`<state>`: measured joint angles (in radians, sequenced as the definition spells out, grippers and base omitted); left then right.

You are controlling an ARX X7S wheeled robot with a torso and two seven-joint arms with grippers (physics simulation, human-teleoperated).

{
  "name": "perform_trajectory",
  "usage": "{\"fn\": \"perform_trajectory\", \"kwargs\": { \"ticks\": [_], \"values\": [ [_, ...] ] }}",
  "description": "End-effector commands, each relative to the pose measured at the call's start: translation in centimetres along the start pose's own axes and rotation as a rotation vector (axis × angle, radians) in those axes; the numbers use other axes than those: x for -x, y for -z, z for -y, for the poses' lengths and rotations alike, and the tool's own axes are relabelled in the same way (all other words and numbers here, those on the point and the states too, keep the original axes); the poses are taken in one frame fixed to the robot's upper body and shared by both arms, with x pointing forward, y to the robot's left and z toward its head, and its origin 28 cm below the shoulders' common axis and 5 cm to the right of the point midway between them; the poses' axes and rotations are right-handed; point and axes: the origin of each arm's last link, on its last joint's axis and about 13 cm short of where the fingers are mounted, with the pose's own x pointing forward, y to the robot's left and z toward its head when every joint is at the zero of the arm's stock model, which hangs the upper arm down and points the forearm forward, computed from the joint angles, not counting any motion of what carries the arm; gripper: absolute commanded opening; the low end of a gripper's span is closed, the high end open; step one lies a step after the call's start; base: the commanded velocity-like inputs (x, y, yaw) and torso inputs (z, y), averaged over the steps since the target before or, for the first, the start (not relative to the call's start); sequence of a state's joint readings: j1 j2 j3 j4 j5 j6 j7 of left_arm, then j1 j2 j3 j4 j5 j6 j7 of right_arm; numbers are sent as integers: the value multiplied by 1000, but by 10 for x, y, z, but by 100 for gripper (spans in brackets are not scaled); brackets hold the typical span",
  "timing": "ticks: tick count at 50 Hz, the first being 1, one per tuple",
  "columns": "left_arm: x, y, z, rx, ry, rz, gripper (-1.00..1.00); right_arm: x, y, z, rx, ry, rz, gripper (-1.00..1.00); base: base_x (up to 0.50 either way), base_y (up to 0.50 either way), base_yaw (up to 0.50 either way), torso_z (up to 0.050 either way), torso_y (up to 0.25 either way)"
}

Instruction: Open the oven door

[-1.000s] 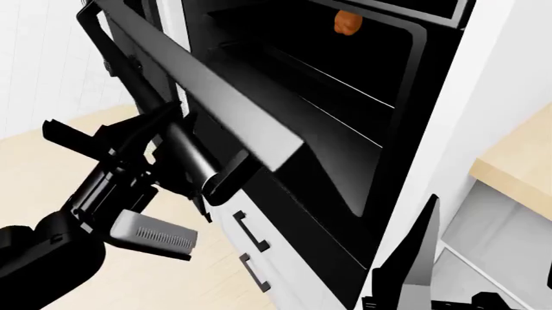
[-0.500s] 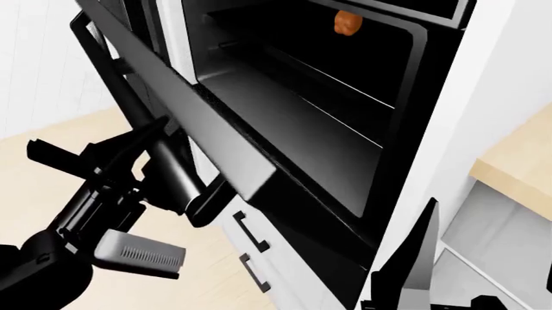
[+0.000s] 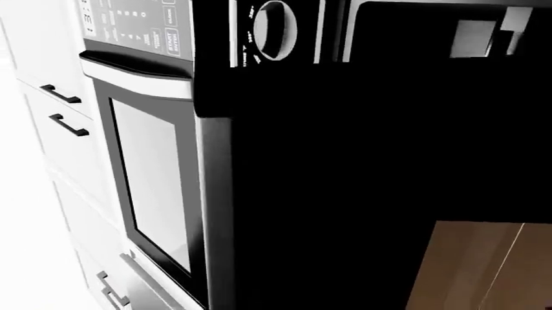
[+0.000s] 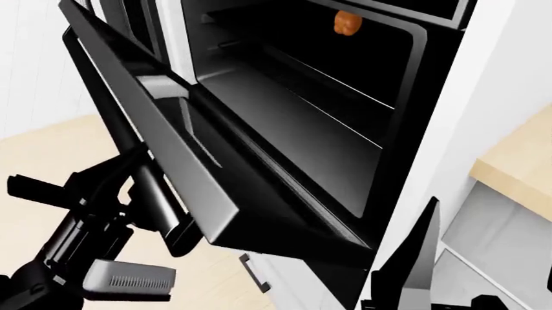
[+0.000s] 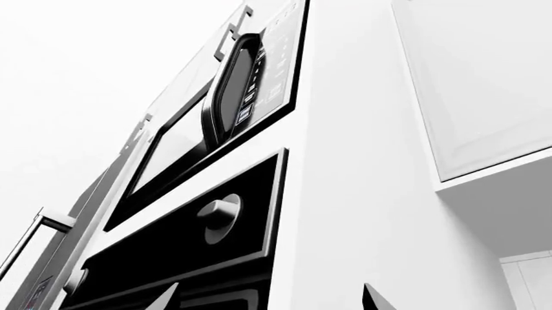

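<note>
The oven door [image 4: 194, 184] hangs partly open, tilted outward and down from the dark oven cavity [image 4: 293, 90]. Its bar handle [image 4: 158, 197] runs under the door's outer edge. My left gripper [image 4: 145, 177] is shut on that bar from the outside, with the arm reaching up from the lower left. The left wrist view is mostly filled by the door's black face, with a patch of brownish glass [image 3: 483, 271]. My right gripper [image 5: 267, 300] is open, holds nothing and points up at the cabinet front; one finger [image 4: 421, 248] shows in the head view.
An orange object [image 4: 347, 21] sits at the back of the cavity. White drawers with black handles [image 4: 254, 271] lie below the oven. A wooden counter [image 4: 518, 161] is at right. Above are a control knob [image 5: 220, 213] and an upper appliance with a window [image 3: 155, 174].
The oven door has swung further outward and down, opening the cavity wider. My left gripper has moved down and left with the handle. The right arm has not moved.
</note>
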<state>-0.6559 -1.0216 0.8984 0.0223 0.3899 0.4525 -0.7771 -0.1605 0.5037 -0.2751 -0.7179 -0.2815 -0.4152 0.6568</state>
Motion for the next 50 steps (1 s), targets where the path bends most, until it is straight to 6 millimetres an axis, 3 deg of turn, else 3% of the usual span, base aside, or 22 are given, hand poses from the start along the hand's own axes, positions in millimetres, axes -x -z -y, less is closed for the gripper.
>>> {"fn": "perform_trajectory", "kwargs": {
  "ticks": [1,18,50],
  "values": [
    [-21,-22,-20,64,-281,154,-100,0,1,0,-1,0,-1,100,0,0,0,0,0],
    [-1,-26,-17,61,-277,123,-100,1,0,-1,-6,0,5,100,0,0,0,2,7],
    [19,-31,-9,60,-358,88,-100,0,-2,-1,-12,-7,5,100,0,0,0,2,7]
  ]
}}
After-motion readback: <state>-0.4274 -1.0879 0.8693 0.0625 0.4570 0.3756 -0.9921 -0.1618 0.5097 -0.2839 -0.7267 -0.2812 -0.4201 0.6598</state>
